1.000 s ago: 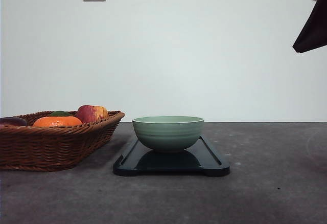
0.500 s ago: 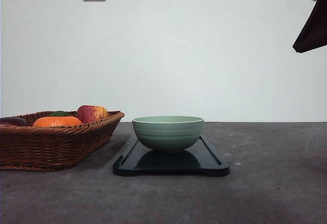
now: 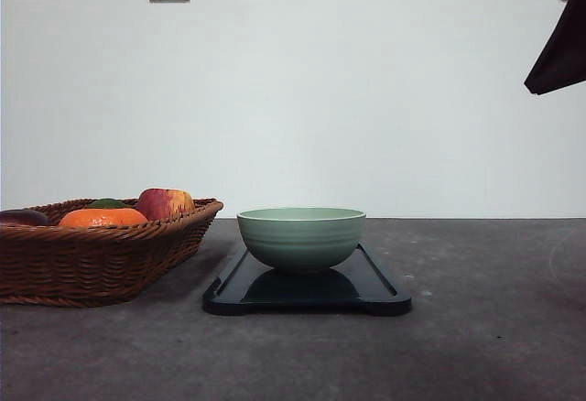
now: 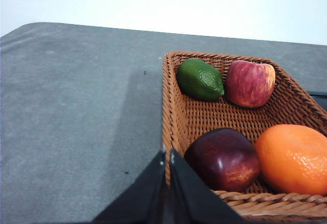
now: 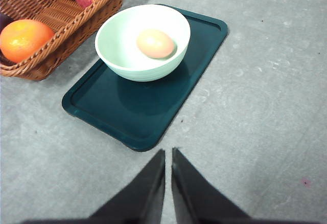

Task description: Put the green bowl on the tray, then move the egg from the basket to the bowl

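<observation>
1. Step in hand: both parts are reading as done. The bowl (image 5: 142, 42) is sitting on the tray (image 5: 153, 106), toward the end nearer the basket (image 5: 43, 45), and the egg (image 5: 155, 43) is lying inside the bowl, off-centre against its inner wall.
2. Right claw (image 5: 168, 155) is hovering over bare counter (image 5: 265, 106) just short of the tray, its fingers together with only a thin slit between them, gripping nothing.
3. Left claw (image 4: 168, 157) is hanging at the basket's near rim, its fingers likewise together and empty.
4. Next move, as I am judging it: nothing further is needing a grasp; both arms are only having to back away without nudging tray or basket.
5. Count, task things: one bowl, one tray, one basket, one egg.
6. Count, basket contents in the left wrist view: four fruits, namely one orange (image 4: 291, 157), one dark red fruit (image 4: 223, 158), one red apple (image 4: 249, 83), one green fruit (image 4: 200, 79).
7. No egg is showing among the fruit.
</observation>
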`<state>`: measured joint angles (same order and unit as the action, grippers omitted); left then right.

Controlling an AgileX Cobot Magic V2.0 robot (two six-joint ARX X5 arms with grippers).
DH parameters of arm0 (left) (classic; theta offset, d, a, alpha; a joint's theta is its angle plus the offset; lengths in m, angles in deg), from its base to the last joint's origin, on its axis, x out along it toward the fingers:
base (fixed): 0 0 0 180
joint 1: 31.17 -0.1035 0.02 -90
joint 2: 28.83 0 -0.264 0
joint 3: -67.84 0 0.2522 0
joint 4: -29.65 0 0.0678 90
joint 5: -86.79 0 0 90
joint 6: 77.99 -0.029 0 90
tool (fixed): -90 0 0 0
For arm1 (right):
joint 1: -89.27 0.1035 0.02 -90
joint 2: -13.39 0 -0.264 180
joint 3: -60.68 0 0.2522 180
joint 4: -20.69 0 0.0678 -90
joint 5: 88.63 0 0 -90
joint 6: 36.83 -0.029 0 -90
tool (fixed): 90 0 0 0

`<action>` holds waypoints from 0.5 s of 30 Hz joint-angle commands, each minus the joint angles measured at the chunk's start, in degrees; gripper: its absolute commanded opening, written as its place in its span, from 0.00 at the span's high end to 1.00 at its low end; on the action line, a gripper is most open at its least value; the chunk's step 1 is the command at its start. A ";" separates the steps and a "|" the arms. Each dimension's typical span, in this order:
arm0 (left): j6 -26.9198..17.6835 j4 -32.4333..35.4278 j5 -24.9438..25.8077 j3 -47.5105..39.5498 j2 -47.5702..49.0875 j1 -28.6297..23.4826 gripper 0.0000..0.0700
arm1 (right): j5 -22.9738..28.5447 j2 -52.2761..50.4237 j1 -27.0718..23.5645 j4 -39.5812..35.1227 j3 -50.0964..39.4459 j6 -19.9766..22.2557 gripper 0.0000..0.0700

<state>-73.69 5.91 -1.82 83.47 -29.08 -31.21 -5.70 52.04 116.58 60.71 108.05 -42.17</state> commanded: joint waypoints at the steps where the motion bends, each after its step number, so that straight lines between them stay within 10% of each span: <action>1: -0.51 0.91 -0.15 -1.11 -0.02 -0.07 1.00 | -0.02 0.15 0.33 -0.70 0.48 0.13 0.98; 9: -0.51 0.92 -0.15 -1.11 -0.02 -0.07 1.00 | 0.00 0.15 0.33 -0.70 0.48 0.19 0.98; 15: -0.52 0.92 -0.15 -1.11 -0.02 -0.07 1.00 | 3.85 -1.54 -1.17 -2.98 -1.51 8.15 0.98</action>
<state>-73.91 5.91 -1.84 83.47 -29.08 -31.21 -2.71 51.02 115.69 58.71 107.17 -37.38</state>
